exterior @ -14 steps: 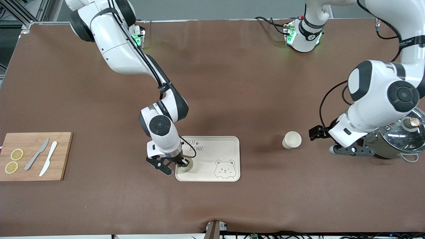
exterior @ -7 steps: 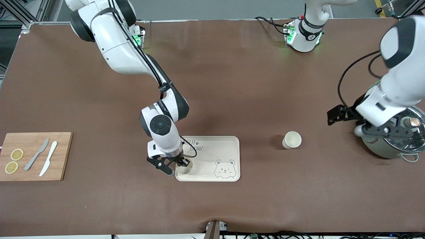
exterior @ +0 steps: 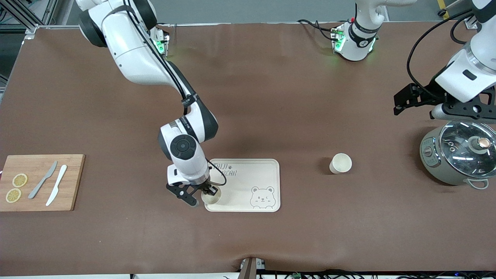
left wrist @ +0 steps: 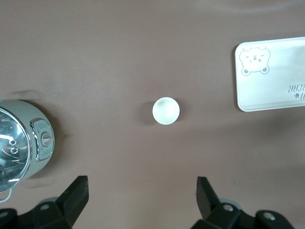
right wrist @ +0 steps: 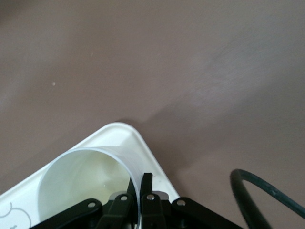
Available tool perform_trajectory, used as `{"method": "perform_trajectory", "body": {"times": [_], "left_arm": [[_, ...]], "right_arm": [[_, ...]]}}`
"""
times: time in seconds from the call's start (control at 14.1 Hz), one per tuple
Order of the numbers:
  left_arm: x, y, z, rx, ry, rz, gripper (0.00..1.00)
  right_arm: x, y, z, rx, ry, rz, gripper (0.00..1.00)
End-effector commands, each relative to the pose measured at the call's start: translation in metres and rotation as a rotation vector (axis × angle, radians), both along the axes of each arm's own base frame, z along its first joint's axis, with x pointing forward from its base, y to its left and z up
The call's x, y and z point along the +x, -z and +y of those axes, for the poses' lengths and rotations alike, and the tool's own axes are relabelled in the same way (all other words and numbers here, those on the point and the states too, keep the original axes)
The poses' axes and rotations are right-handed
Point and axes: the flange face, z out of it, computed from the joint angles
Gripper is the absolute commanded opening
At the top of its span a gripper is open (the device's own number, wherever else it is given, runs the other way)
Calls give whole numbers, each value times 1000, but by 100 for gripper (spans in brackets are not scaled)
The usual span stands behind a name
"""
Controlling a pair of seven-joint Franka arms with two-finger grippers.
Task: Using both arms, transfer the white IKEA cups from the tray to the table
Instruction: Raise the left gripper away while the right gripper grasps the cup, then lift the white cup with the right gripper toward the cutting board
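One white cup [exterior: 212, 197] is at the corner of the bear tray [exterior: 248, 174] toward the right arm's end. My right gripper [exterior: 211, 191] is shut on its rim, one finger inside the wall and one outside. The right wrist view shows that cup [right wrist: 81, 186] on the tray corner [right wrist: 119, 130] with the right gripper [right wrist: 140, 183] pinching its wall. The second white cup [exterior: 340, 163] stands upright and alone on the table between tray and pot, and shows from above as the cup [left wrist: 166, 110]. My left gripper [exterior: 399, 104] hangs open and empty high over the table near the pot; the left gripper [left wrist: 142, 186] holds nothing.
A grey pot with a glass lid [exterior: 457, 155] stands at the left arm's end; the pot [left wrist: 19, 143] also shows beside the loose cup. A wooden board [exterior: 73, 182] with two knives and lemon slices lies at the right arm's end. The tray [left wrist: 271, 81] lies past the loose cup.
The left arm rose and pulled away from the loose cup, clearing the pot. The right gripper closed on the cup's rim.
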Motion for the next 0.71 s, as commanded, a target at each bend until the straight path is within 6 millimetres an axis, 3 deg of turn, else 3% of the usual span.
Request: {"method": "perform_trajectory", "body": {"times": [0.0,0.21,0.36,0.5,0.64], "left_arm": [[-5,0,1,-7,58,11,100],[-4,4,3,5,58,19,100],[-1,8,5,22,77,23,100],[3,15,7,55,86,31,100],[7,24,10,93,98,42,100]], "right_arm": [[7,-59,-30,34,-21,42,0],[11,-130,-93,75,-95,102,0],[7,-163,-140,67,-160,166,0],[0,-182,-186,59,-217,212,0],[-8,-185,-219,55,-271,226,0]]}}
